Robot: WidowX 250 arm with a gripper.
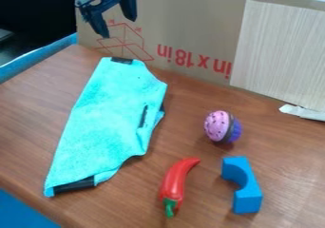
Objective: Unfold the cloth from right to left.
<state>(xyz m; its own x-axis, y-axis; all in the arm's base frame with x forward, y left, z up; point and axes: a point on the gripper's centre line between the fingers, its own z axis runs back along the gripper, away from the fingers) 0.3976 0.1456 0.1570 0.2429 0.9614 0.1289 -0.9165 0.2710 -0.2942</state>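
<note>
Now: your black two-finger gripper [118, 28], fingers spread wide, empty; beneath it, apart, one folded turquoise fabric cloth with black edging [105, 118], lying flat.

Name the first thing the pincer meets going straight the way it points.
Pointing down, the pincer would probably meet the cloth first, at its far end. Its depth against the cardboard is unclear, so it might brush that instead.

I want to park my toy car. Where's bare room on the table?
The table is bare at picture left, between the cloth and the table's edge, and at picture right, beyond the blue block. It's more crowded where the toy cupcake, block and red pepper sit.
</note>
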